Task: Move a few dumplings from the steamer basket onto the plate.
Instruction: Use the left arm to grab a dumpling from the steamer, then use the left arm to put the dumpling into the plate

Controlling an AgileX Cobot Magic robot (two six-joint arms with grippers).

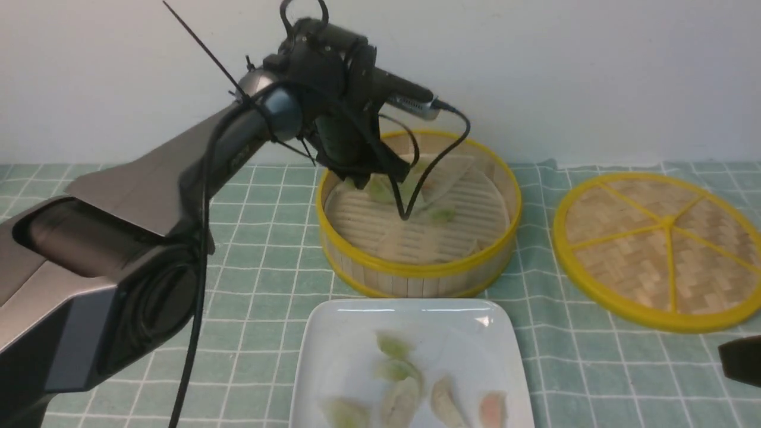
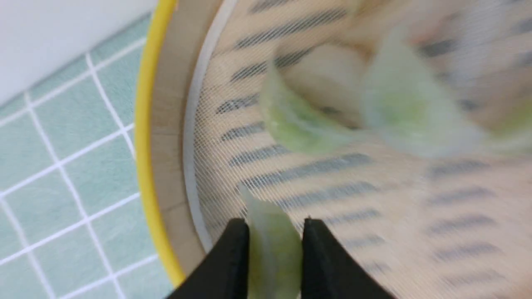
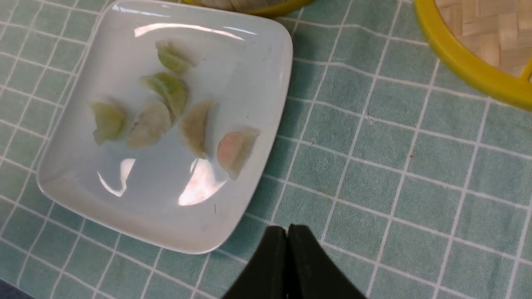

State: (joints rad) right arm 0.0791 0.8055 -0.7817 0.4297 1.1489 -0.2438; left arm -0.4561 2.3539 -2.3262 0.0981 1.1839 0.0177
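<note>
No legible txt, labels, brand marks or nos. in any view

The front camera sits high on the robot's side, facing forward over the surface (image 1: 261,267) to the wall (image 1: 594,71); steamer basket (image 1: 416,272) fits, plate (image 1: 339,351) and lid (image 1: 624,238) only partly. The left wrist camera peers past the left gripper (image 2: 274,222), very close inside the steamer basket. The right wrist camera looks down from higher past the right gripper (image 3: 286,228), sharing plate and lid rim with the front.

Under the left gripper (image 2: 275,232), the steamer basket (image 1: 416,279) sits on green checked cloth (image 1: 267,285); plate (image 3: 249,62) beside the right gripper (image 3: 286,232), woven lid (image 1: 654,249) beyond
</note>
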